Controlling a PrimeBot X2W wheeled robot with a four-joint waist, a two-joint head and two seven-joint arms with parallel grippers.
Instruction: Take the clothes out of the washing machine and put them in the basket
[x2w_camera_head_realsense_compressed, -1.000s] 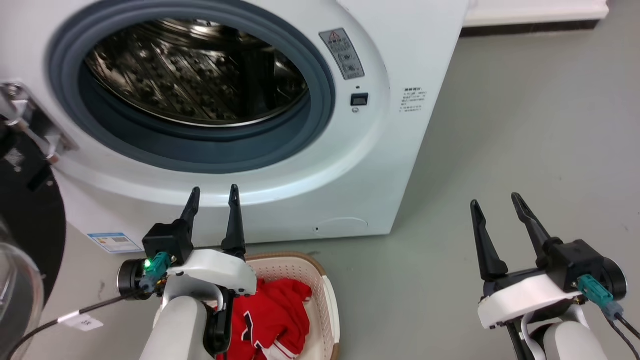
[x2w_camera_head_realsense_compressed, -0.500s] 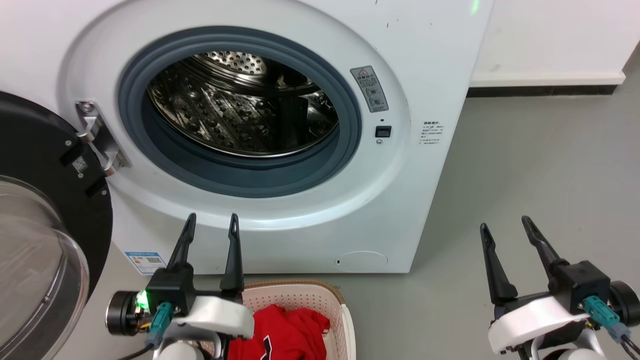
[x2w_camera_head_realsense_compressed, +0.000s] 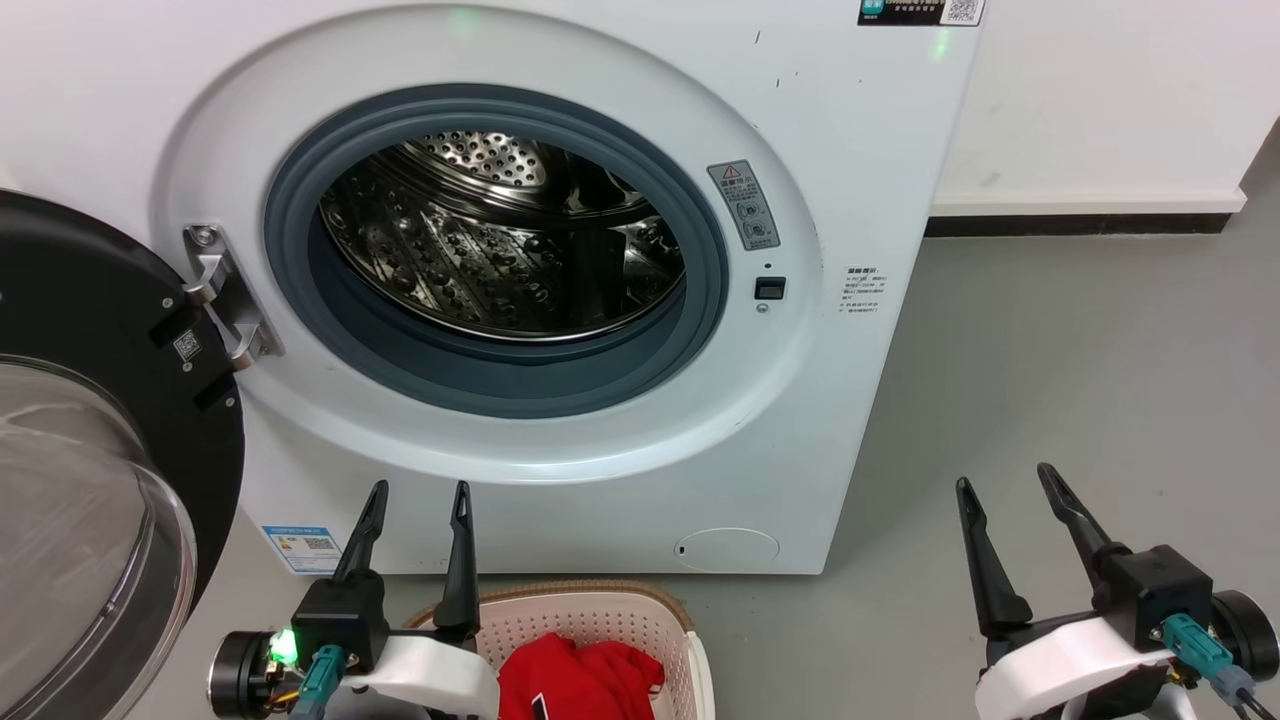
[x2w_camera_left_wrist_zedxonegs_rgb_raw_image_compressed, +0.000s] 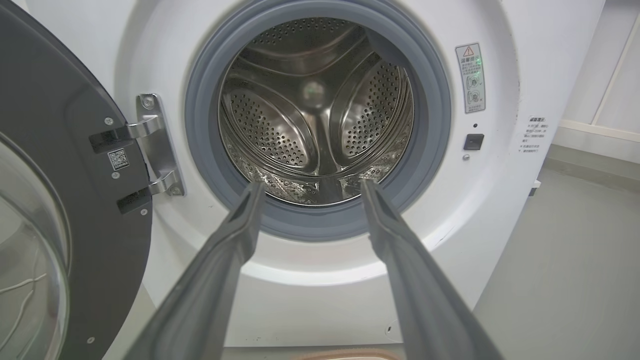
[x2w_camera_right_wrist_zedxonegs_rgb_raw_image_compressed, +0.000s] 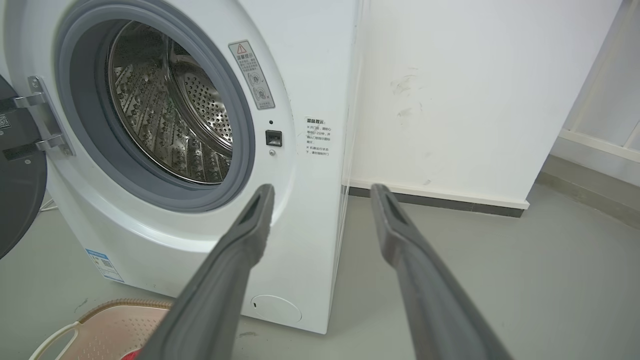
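Observation:
The white washing machine (x2w_camera_head_realsense_compressed: 880, 150) stands with its round door (x2w_camera_head_realsense_compressed: 90, 450) swung open to the left. Its steel drum (x2w_camera_head_realsense_compressed: 500, 240) (x2w_camera_left_wrist_zedxonegs_rgb_raw_image_compressed: 315, 105) looks bare, with no fabric showing inside. Red clothes (x2w_camera_head_realsense_compressed: 580, 680) lie in the cream basket (x2w_camera_head_realsense_compressed: 690, 650) on the floor in front of the washer; its brown rim (x2w_camera_right_wrist_zedxonegs_rgb_raw_image_compressed: 125, 303) also shows in the right wrist view. My left gripper (x2w_camera_head_realsense_compressed: 418, 492) (x2w_camera_left_wrist_zedxonegs_rgb_raw_image_compressed: 309, 186) is open above the basket's left side, fingers pointing at the washer front. My right gripper (x2w_camera_head_realsense_compressed: 1005, 478) (x2w_camera_right_wrist_zedxonegs_rgb_raw_image_compressed: 321, 189) is open over the floor to the right.
Grey floor (x2w_camera_head_realsense_compressed: 1080, 380) stretches right of the washer up to a white wall with a dark baseboard (x2w_camera_head_realsense_compressed: 1080, 224). The open door's glass bowl (x2w_camera_head_realsense_compressed: 70, 560) bulges at the lower left, close to my left arm.
The head camera has tilted up and back: the washer appears lower and more whole, the basket has slid toward the bottom edge. Both grippers stay open, low in the view.

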